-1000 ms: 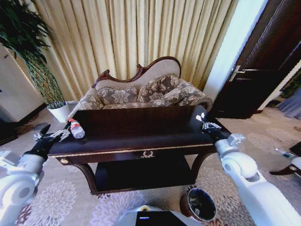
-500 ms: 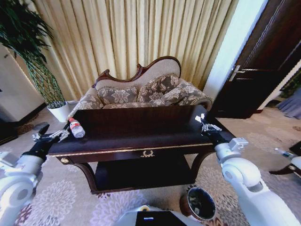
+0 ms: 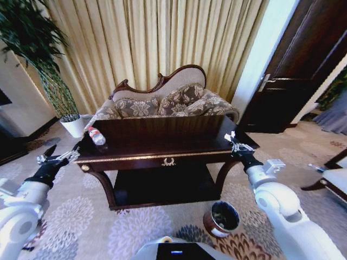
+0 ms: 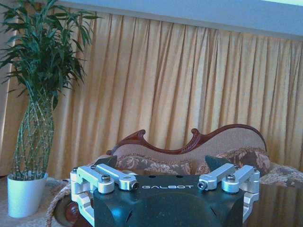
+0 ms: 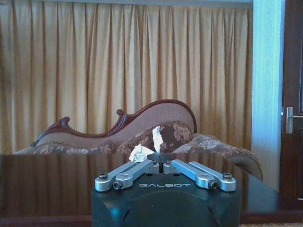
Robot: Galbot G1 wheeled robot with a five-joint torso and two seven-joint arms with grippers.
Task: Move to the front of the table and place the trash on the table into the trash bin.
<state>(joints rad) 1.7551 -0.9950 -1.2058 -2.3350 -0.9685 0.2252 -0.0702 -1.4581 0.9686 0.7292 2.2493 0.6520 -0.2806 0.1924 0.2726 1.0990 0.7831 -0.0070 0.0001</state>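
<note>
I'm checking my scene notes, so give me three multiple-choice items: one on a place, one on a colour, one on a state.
1. Where is the small round dark-brown trash bin? A on the table; B on the carpet; C on the sofa.
2. The clear plastic bottle's label? A red; B blue; C green.
3. The left gripper? A open; B shut on the bottle; C shut on paper.
B: it stands on the carpet before the glossy dark-brown table. A: red band shows. A: fingers spread, empty.

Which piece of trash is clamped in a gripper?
The crumpled white paper, pinched in the right gripper at the table's right end. The bottle lies free near the open left gripper.
</note>
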